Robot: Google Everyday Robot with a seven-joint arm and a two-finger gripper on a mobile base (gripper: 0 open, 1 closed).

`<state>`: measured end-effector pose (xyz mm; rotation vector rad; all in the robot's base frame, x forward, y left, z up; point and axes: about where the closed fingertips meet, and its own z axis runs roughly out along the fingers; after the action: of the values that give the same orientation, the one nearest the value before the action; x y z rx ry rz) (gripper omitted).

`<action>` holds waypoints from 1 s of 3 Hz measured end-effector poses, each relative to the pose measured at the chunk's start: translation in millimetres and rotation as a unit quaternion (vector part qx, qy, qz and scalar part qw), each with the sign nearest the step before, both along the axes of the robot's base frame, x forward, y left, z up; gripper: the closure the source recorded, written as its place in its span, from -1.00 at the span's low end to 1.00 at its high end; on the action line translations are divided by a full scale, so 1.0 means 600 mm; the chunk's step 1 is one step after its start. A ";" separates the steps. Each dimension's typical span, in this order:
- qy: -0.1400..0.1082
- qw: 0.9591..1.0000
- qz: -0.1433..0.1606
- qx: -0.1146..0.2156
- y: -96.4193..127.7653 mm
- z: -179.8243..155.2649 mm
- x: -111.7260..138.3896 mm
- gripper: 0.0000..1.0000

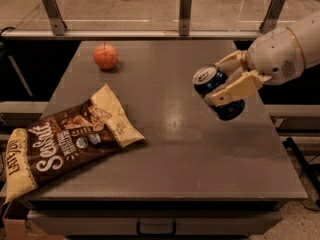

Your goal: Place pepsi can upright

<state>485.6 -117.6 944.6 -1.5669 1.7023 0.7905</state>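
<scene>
The pepsi can (210, 81) is held tilted above the right side of the worktop (170, 139), clamped between the 2 fingers (236, 87) of the gripper (223, 80). The arm (282, 54) is extended in from the right.

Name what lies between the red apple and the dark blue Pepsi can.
Only bare grey tabletop, camera view; the tool, right, grips the dark blue metal can.
</scene>
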 end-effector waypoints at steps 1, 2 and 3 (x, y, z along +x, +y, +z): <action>-0.017 0.990 0.069 0.126 0.020 0.006 -0.017 1.00; -0.033 0.969 0.117 0.214 0.020 0.007 -0.029 1.00; -0.034 0.948 0.146 0.282 0.011 -0.009 -0.037 1.00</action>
<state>463.5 -111.2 939.4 -1.4222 1.0644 1.2292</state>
